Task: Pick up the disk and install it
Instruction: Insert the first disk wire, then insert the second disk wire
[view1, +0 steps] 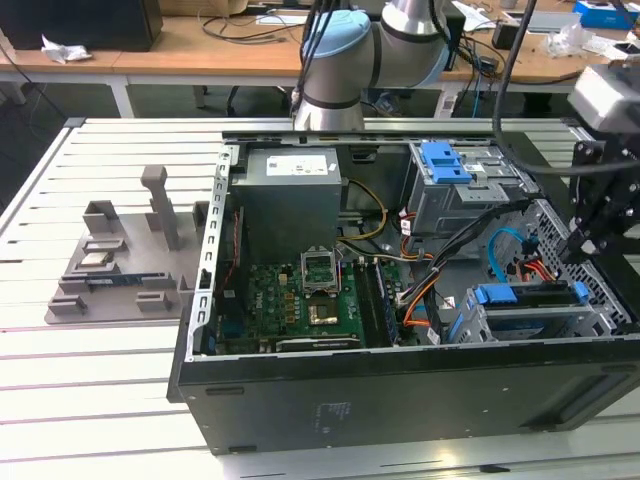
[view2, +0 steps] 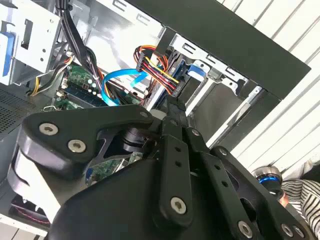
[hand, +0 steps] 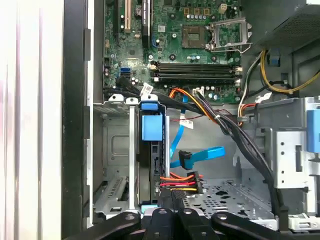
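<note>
Above the drive cage (hand: 117, 165) I hold the gripper (hand: 172, 212), close over the disk (hand: 151, 165), which sits edge-up in its slot, blue frame showing; seated, I judge. The fingers are released. Count: one disk, one blue data cable (hand: 200, 156) loose beside it.
</note>
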